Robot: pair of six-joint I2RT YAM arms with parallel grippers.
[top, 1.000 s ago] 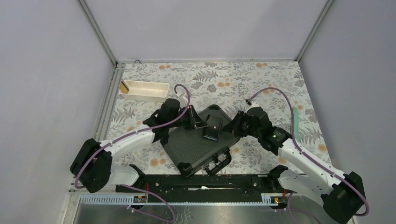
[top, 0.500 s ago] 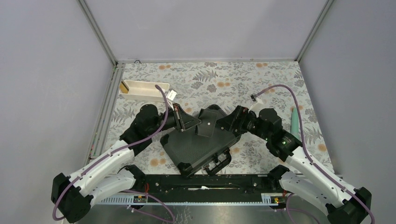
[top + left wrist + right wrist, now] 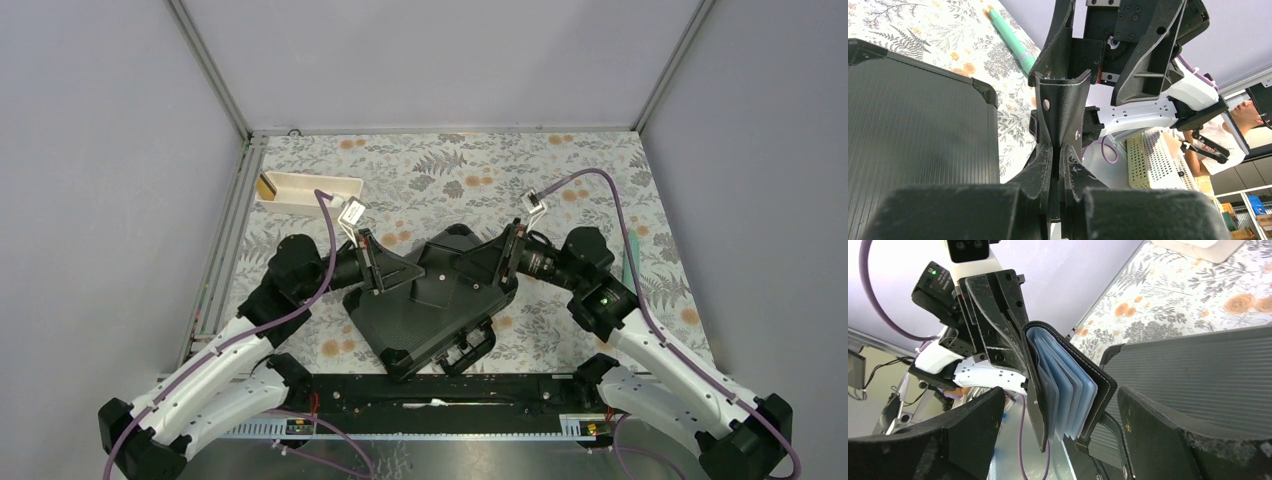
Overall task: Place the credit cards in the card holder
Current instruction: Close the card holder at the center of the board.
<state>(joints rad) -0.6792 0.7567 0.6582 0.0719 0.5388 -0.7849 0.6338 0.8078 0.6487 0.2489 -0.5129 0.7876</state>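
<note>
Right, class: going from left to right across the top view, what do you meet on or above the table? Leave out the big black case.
tray → left gripper → card holder → right gripper → green stick

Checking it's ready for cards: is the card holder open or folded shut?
Partly open: the card holder shows splayed covers, blue pockets fanned between, the left gripper pinching one cover.

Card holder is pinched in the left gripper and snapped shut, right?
Not snapped shut. The card holder is pinched in the left gripper, but it is open, with its blue pockets fanned out, as the right wrist view shows.
</note>
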